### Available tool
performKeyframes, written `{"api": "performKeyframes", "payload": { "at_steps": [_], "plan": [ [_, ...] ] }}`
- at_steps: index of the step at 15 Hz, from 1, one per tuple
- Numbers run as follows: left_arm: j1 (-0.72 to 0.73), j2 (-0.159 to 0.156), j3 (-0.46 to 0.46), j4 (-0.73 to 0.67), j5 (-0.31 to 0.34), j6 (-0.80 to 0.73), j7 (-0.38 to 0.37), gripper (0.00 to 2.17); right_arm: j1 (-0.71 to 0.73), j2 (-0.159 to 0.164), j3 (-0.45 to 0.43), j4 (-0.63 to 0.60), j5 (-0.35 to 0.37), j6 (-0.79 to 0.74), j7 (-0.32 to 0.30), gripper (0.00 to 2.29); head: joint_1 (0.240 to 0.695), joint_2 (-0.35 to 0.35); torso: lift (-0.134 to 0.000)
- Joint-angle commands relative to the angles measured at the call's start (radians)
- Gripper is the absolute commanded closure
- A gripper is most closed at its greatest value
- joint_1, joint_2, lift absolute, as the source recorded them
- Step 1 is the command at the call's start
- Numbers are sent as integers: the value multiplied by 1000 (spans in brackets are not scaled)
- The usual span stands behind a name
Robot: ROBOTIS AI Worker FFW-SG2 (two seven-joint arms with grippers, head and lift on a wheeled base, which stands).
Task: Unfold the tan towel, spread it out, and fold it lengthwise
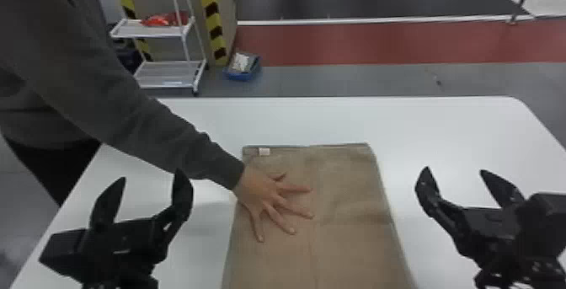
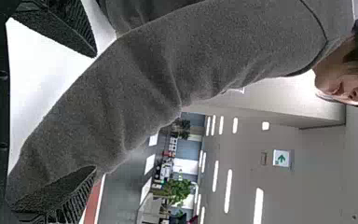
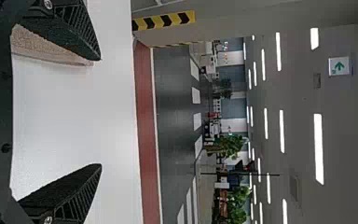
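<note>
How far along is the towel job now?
The tan towel lies flat on the table, so spreading looks at least partly done. A person's hand rests on it; the left gripper and right gripper are open, empty. The lengthwise fold probably remains, though I can't count layers.

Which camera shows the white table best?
The head view: you see much of the table, far edge included. The left wrist view has a white patch beside a gray sleeve; the right wrist view has a bigger piece with some towel on it.

Matt woven-looking cloth towel (image 1: pixel 349 187) on a smooth, faintly glossy white table (image 1: pixel 442 132)
</note>
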Motion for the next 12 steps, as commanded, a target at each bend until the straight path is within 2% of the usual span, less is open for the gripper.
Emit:
{"api": "performKeyframes", "payload": {
  "at_steps": [1, 12],
  "plan": [
    [-2, 0, 0, 1, 1, 0, 0, -2, 0, 0, 0, 2, 0, 0, 0, 56, 695, 70, -123],
    [-4, 0, -3, 4, 1, -3, 0, -2, 1, 0, 0, 0, -2, 3, 0, 56, 695, 69, -123]
  ]
}}
